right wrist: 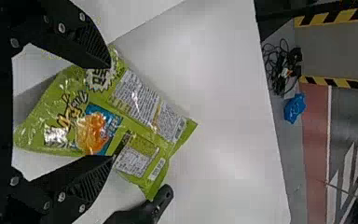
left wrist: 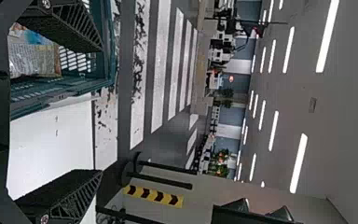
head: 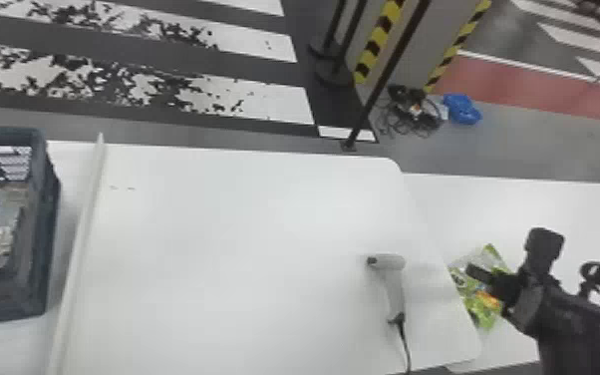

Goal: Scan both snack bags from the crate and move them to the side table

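A glossy green plastic snack bag lies on the white side tabletop, lower right of the head view, with the right pincer spread wide over it. It looks light, soft and slippery, its contents crushable; a gentle grip across the plump middle should suit. A silvery printed plastic packet sits in the blue-grey plastic crate, far left; the left pincer is spread nearby. Crate walls, a raised white strip and a grey handheld scanner could obstruct its path.
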`<state>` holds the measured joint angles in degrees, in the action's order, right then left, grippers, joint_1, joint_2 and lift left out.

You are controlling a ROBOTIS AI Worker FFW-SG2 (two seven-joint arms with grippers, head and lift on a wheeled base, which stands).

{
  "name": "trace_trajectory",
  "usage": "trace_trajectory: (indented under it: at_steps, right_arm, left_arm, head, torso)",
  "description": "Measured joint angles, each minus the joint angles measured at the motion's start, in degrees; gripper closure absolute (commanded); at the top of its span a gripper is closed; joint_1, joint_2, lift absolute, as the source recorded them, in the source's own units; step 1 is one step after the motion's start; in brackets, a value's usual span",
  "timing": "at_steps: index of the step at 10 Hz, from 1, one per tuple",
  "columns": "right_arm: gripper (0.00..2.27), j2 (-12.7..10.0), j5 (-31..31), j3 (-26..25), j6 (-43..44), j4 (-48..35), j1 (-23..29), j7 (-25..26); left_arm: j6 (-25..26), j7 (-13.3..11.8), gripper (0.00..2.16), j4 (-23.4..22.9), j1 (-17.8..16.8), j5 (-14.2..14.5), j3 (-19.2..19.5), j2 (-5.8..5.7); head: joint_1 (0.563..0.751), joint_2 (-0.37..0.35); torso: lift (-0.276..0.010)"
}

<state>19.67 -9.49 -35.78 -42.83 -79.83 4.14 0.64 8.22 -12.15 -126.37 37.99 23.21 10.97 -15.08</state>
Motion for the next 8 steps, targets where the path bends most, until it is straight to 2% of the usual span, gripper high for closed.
trace_trajectory:
  at_steps: [2,3,5,7,8]
  right_arm:
    - [0.05,-6.24,-4.31,-1.00,1.70,-14.31,7.18,-6.26]
    - [0.05,-9.17,-5.05,0.20,3.36,-20.37,10.23,-6.92]
    - [0.05,-13.46,-6.01,3.82,4.65,-28.55,14.04,-7.06]
    - [0.05,-17.36,-6.22,7.89,8.27,-35.50,18.10,-8.62]
    - [0.05,-18.79,-5.78,11.01,13.61,-39.96,21.46,-10.38]
  left_arm:
    - [0.00,0.23,0.07,-0.05,-0.28,-0.11,-0.45,-0.01]
    - [0.05,0.36,0.07,-0.04,-0.46,-0.32,-0.63,-0.03]
    - [0.17,0.95,0.07,-0.02,-0.83,-0.58,-0.99,-0.09]
    - [0.32,1.94,0.07,-0.02,-1.00,-0.67,-1.27,-0.54]
    - [0.51,2.09,0.07,-0.05,-1.12,-0.70,-1.70,-0.69]
  head:
    - [0.695,-0.350]
    - [0.695,-0.350]
    - [0.695,-0.331]
    - [0.695,-0.254]
    - [0.695,-0.196]
  torso:
    - [-0.029]
    - [-0.029]
    - [-0.029]
    - [-0.029]
    - [-0.029]
